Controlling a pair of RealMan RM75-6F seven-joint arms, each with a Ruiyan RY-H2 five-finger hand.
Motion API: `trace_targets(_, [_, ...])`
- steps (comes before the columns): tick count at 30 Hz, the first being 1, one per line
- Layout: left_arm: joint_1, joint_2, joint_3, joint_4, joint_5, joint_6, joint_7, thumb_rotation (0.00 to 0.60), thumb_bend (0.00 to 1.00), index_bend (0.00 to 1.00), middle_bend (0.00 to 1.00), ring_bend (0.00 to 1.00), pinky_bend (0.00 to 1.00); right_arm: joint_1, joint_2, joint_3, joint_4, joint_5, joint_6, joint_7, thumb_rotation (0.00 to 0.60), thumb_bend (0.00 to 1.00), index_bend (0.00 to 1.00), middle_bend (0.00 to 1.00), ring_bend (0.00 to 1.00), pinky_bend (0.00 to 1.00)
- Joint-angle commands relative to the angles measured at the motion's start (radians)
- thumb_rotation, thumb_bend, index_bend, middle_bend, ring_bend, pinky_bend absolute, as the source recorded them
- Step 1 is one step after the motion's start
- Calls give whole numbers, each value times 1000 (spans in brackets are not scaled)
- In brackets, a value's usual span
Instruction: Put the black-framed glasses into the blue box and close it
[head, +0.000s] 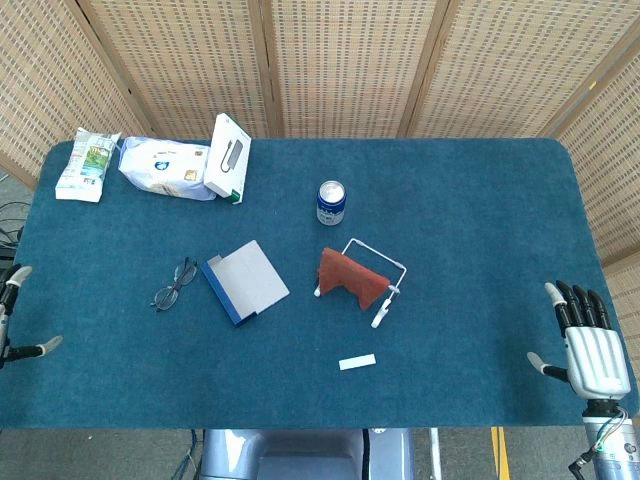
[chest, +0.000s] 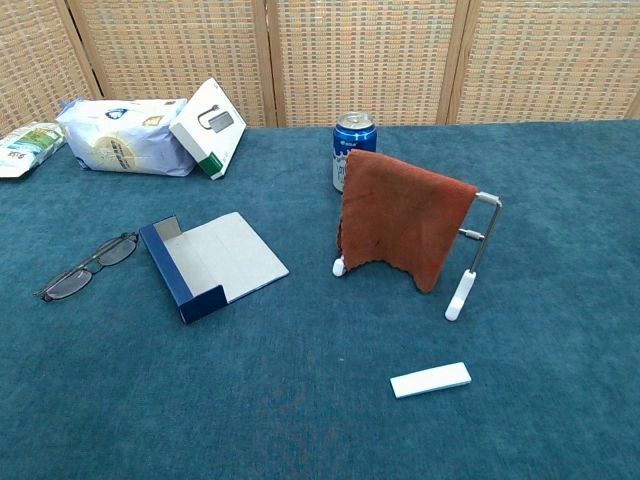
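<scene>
The black-framed glasses (head: 174, 285) (chest: 87, 266) lie folded open on the blue cloth, just left of the blue box (head: 244, 282) (chest: 210, 263). That box is open, its grey lid lying flat to the right of its blue wall. My left hand (head: 12, 318) shows only at the left edge of the head view, fingers apart, holding nothing, well left of the glasses. Near the table's front right corner my right hand (head: 588, 343) hovers with fingers spread and empty. Neither hand appears in the chest view.
A white rack (head: 378, 285) (chest: 475, 255) draped with a rust cloth (chest: 400, 228) stands right of the box. Behind it is a blue can (head: 331, 202) (chest: 354, 145). A small white bar (head: 357, 362) (chest: 430, 380) lies in front. Packets and a white carton (head: 228, 157) (chest: 208, 127) sit at the back left.
</scene>
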Motion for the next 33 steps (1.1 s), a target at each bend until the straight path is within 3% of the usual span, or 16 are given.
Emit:
trace_targets(1, [-101, -40, 24, 123, 226, -133, -429, 600, 0, 0, 0, 0, 0, 0, 0, 0, -1, 0, 1, 0, 600, 105, 0, 84, 0, 0])
trace_targets(6, [-184, -135, 56, 215, 307, -224, -637, 600, 0, 0, 0, 0, 0, 0, 0, 0, -1, 1, 1, 0, 600, 105, 0, 88, 0, 0])
trace_targets(9, [-214, -185, 68, 244, 310, -266, -687, 600, 0, 0, 0, 0, 0, 0, 0, 0, -1, 1, 1, 3, 600, 105, 0, 89, 0, 0])
trace_targets(18, [-223, -293, 82, 331, 292, -257, -865, 600, 0, 0, 0, 0, 0, 0, 4, -1, -2, 2, -2, 13, 600, 105, 0, 93, 0, 0])
trace_targets(33, [-224, -355, 109, 385, 265, -269, -919, 600, 0, 0, 0, 0, 0, 0, 8, -2, -4, 3, -5, 18, 600, 105, 0, 100, 0, 0])
